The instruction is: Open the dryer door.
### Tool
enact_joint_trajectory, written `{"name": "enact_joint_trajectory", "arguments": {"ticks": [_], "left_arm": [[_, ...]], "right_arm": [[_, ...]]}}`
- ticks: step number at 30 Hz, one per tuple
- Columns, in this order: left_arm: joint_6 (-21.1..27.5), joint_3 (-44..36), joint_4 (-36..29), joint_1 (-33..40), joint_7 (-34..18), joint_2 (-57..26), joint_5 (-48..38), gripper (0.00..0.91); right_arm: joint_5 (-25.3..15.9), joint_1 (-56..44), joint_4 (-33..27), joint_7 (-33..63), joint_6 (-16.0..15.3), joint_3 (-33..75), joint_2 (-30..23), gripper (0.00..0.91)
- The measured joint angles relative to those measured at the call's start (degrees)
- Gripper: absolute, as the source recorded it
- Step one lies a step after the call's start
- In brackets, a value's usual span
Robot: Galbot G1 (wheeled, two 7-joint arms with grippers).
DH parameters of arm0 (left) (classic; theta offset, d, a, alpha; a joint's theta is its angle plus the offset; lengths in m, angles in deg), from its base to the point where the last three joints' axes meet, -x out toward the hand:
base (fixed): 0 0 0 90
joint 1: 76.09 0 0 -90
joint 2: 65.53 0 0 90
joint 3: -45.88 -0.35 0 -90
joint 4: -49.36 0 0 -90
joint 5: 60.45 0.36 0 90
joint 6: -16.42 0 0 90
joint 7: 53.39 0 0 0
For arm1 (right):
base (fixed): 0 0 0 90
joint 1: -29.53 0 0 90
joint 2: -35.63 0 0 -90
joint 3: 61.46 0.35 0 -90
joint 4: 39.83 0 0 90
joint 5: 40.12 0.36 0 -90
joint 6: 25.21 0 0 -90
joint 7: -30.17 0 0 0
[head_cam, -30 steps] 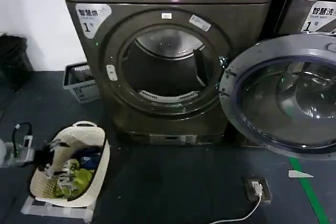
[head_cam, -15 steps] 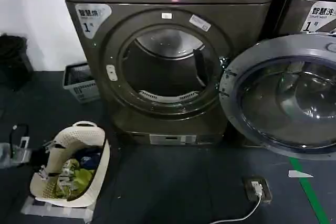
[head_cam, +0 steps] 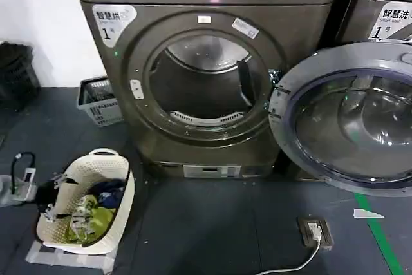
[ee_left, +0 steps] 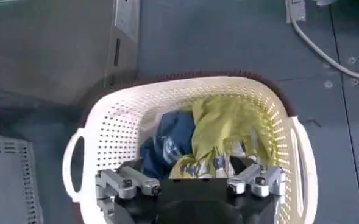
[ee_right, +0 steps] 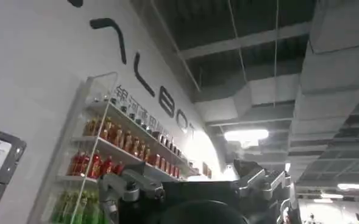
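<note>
Door (head_cam: pixel 351 117) hangs swung wide beside the drum mouth (head_cam: pixel 203 85), so the opening looks done. Left gripper (ee_left: pixel 191 182), jaws spread wide and empty, hovers with the laundry basket (ee_left: pixel 106 128) directly beneath; right gripper (ee_right: pixel 194 185), jaws wide, aims ceilingward. Best retreat without nudging the door.

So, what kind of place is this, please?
Probably a self-service laundry room: a numbered dryer with the dryer door swung open, a second numbered machine beside it, and a white laundry basket of clothes on the floor.
</note>
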Motion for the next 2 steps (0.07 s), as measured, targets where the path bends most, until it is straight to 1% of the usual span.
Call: {"name": "enact_joint_trajectory", "arguments": {"ticks": [2], "left_arm": [[-0.1, 0.0, 0.0, 0.0, 0.0, 0.0, 0.3, 0.907]], "right_arm": [[0.0, -0.3, 0.0, -0.2, 0.0, 0.5, 0.0, 0.907]]}}
